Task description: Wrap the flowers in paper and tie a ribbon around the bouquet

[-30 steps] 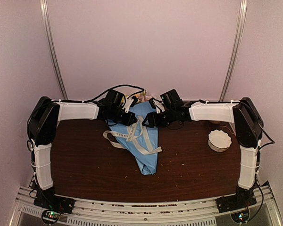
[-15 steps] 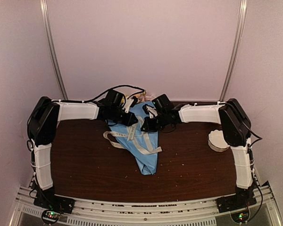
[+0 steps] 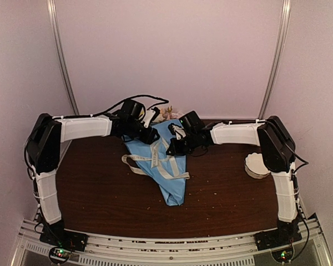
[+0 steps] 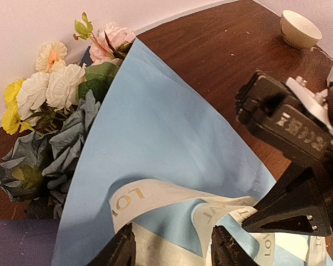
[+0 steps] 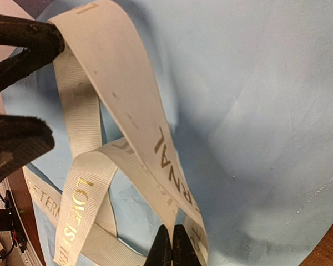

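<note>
I see the table [image 3: 100, 205] with the bouquet [image 3: 172, 180] lying far centre, blooms toward the far wall. The ribbon [image 3: 155, 160] loops across it. My right gripper [image 5: 172, 246] pinches the ribbon tight; my left gripper [image 4: 175, 244] stands half parted, ribbon between its fingers.

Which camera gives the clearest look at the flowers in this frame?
Left wrist view: the flowers fill its upper left, yellow, white and pink blooms with green leaves, poking out of the blue paper. Top external shows only a small, distant pale cluster. Right wrist shows none, just paper and ribbon.
</note>
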### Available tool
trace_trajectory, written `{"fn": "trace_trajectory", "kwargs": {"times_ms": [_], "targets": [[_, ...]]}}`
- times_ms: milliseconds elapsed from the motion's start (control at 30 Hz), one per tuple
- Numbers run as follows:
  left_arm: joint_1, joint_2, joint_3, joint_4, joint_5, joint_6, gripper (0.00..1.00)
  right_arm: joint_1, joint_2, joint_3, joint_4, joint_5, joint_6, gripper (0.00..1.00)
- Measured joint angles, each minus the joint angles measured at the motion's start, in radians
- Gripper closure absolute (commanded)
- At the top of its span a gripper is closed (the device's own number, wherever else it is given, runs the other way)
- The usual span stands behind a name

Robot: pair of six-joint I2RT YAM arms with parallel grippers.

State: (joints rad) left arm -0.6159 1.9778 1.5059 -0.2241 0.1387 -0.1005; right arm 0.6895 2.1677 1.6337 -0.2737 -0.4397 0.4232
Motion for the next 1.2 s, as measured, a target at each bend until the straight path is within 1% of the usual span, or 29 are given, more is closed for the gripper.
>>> {"fn": "trace_trajectory", "kwargs": {"times_ms": [267,400,533,700,867,967,1100,1200], "targets": [[0.0,0.09,0.077,-0.08,-0.136,0.026,0.54,0.0,0.0,0.0,-0.004,0.0,0.0,1.0],[0.0,0.099,0.078,-0.108,-0.163,0.033,0.61,0.0,0.0,0.0,-0.006,0.0,0.0,1.0],[0.0,0.09,0.074,-0.108,-0.143,0.049,0.63,0.0,0.0,0.0,-0.007,0.0,0.0,1.0],[0.0,0.048,0.063,-0.121,-0.003,0.153,0.63,0.0,0.0,0.0,-0.007,-0.001,0.0,1.0],[0.001,0.015,0.072,-0.174,0.115,0.297,0.58,0.0,0.0,0.0,-0.007,-0.001,-0.001,1.0],[0.003,-0.019,0.072,-0.2,0.154,0.39,0.56,0.0,0.0,0.0,-0.007,-0.001,-0.001,1.0],[0.018,-0.046,0.095,-0.203,0.169,0.468,0.48,0.0,0.0,0.0,-0.007,-0.001,-0.001,1.0],[0.042,-0.015,0.167,-0.232,0.174,0.492,0.4,0.0,0.0,0.0,-0.007,-0.001,-0.001,1.0]]}}
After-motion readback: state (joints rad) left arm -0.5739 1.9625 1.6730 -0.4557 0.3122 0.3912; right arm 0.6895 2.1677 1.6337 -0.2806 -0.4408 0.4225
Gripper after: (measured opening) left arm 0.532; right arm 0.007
